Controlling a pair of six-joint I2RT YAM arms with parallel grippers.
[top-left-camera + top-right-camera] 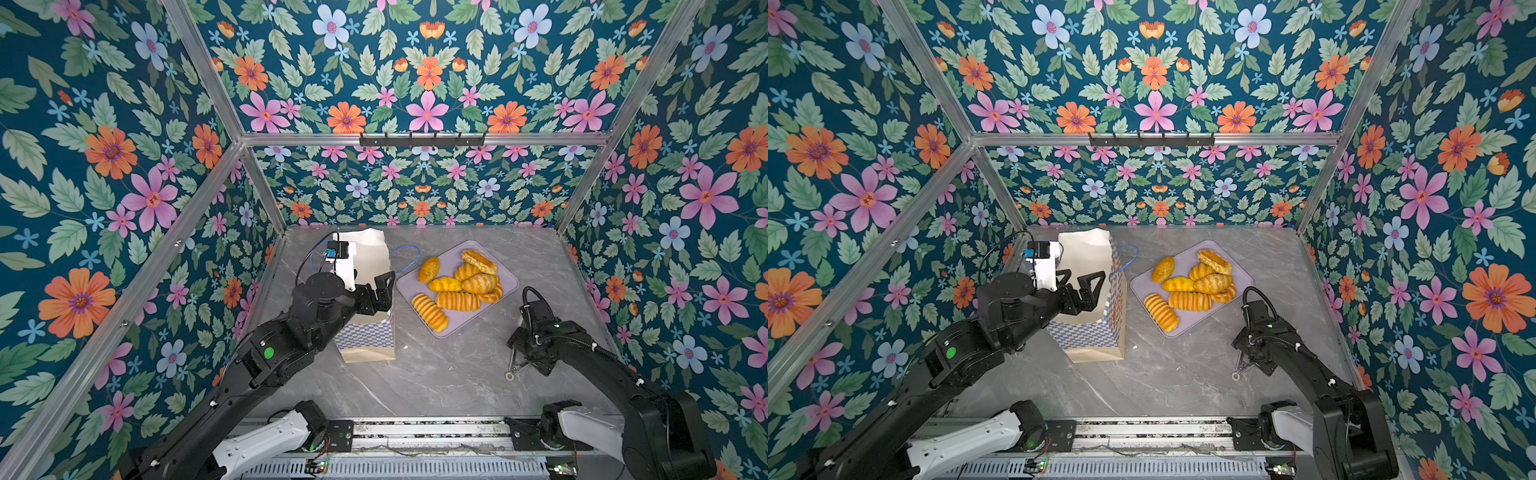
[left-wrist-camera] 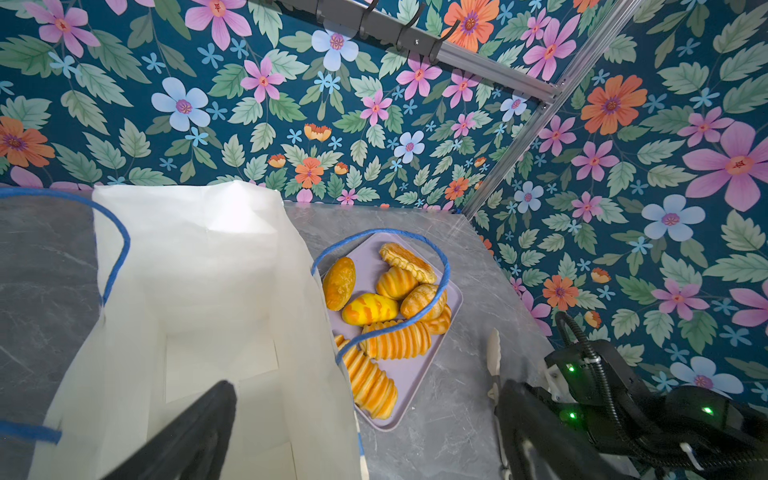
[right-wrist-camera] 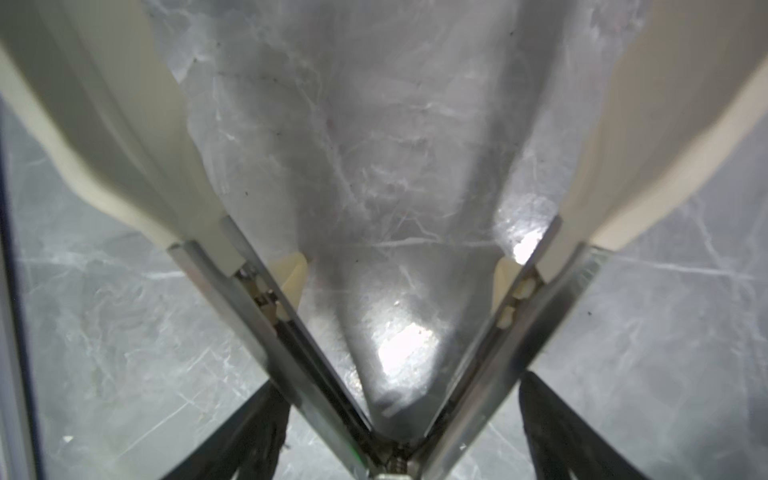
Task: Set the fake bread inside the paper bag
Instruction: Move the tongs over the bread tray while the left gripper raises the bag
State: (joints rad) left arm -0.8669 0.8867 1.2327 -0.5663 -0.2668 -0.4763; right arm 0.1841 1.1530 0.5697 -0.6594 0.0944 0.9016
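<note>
Glossy golden toy bread loaves (image 1: 461, 286) lie piled on the flat lavender tray (image 1: 459, 318) on the grey marble desk (image 1: 436, 374). Just left of the tray stands the tall cream paper bag with a blue checkered band (image 1: 368, 336). The left gripper (image 1: 1082, 277) is at its mouth, jaws spread and empty. Right of the tray, the right gripper (image 3: 399, 380) straddles metal, white-tipped tongs (image 3: 266, 299), jaws spread wide; contact unclear.

The paper bag (image 1: 365, 336) stands left of centre, a tray (image 1: 461, 320) bearing bread (image 1: 457, 301) to its right, tongs (image 1: 513, 366) lower right.
</note>
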